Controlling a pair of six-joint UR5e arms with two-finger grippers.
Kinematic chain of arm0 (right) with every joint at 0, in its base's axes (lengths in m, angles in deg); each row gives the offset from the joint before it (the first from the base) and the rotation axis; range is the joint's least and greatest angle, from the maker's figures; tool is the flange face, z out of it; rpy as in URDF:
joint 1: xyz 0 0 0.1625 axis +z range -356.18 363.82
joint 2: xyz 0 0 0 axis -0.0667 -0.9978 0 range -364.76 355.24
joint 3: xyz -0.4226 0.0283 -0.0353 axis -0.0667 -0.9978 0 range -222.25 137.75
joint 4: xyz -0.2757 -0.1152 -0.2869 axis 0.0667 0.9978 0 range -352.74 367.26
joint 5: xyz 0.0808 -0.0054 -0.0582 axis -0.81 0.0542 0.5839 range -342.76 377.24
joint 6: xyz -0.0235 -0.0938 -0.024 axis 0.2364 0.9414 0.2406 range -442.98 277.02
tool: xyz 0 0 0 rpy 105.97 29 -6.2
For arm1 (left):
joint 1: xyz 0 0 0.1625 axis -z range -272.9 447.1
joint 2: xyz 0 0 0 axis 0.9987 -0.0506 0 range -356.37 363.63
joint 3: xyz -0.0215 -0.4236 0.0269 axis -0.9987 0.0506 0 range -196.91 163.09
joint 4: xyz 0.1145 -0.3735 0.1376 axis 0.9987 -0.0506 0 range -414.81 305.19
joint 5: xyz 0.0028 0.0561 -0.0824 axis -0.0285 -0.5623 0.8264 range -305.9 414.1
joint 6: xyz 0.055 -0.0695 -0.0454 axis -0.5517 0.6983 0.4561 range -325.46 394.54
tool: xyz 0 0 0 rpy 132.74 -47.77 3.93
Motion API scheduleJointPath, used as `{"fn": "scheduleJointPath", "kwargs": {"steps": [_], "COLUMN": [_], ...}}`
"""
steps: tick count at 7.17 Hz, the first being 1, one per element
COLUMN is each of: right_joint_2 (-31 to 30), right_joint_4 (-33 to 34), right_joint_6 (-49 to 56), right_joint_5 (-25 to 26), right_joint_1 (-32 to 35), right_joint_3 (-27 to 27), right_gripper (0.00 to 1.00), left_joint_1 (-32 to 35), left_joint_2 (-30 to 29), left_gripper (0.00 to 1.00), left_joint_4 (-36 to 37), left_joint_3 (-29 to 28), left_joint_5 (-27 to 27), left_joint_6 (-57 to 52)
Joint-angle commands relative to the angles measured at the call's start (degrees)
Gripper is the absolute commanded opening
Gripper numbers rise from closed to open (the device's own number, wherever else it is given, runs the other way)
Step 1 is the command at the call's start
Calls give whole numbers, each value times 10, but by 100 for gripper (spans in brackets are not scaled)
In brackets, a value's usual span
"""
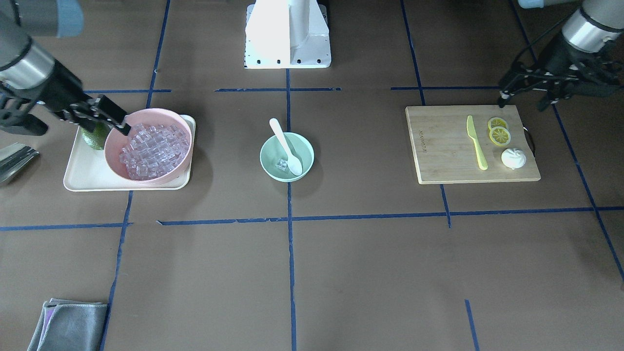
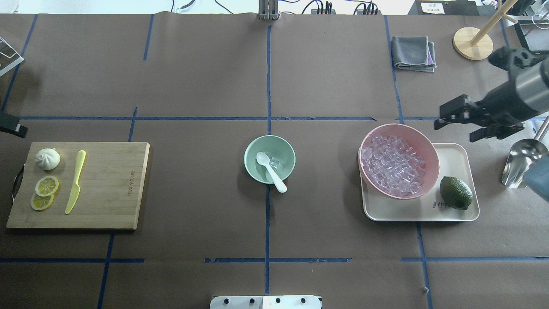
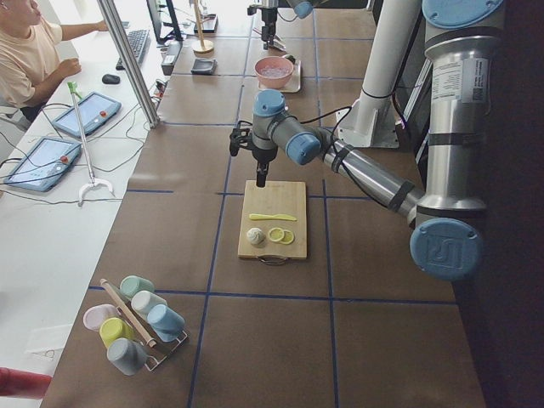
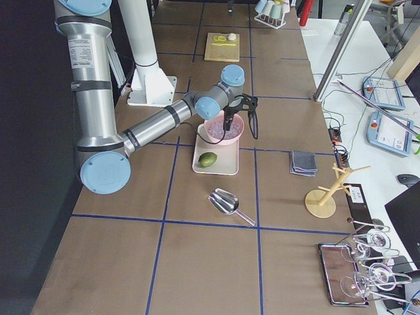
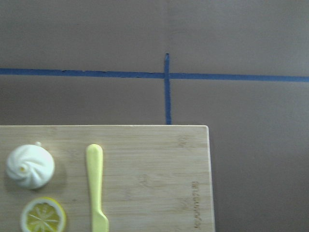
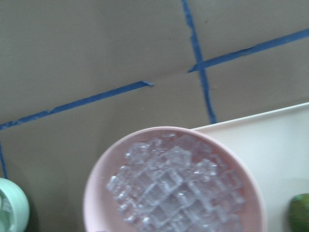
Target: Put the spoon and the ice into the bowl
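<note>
Bowl [image 2: 253,165] stands at table centre. The spoon [image 2: 271,172] lies in it, scoop down, handle over the near rim. One ice [image 2: 275,162] cube sits beside the scoop, so both items appear placed.

**Handling, as judged:**
- Spoon: light, stiff and thin, best taken by the overhanging handle.
- Ice: hard, slick and small, best pinched squarely across two flat faces.

Farther off, the right gripper [image 2: 441,118] hangs by the far rim of the pink bowl [image 2: 430,148], fingers apart and empty. The left gripper [image 1: 521,100] is at the far edge of the board [image 1: 438,146]. Its jaws are wide open.
</note>
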Motion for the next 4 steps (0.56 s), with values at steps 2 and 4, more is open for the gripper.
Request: {"fn": "scheduleJointPath", "kwargs": {"steps": [2,4], "right_joint_2": [-136,-133], "right_joint_4": [33,188], "right_joint_6": [303,564], "right_joint_5": [-26,-5], "right_joint_1": [141,241], "right_joint_3": [-8,-26], "right_gripper": [99,99], "left_joint_1": [156,186], "left_joint_2": [-7,-8], "left_gripper": [99,100], "left_joint_4": [108,107], "left_joint_3": [-91,-146], "left_joint_5": [16,42], "left_joint_6": [-310,-319]}}
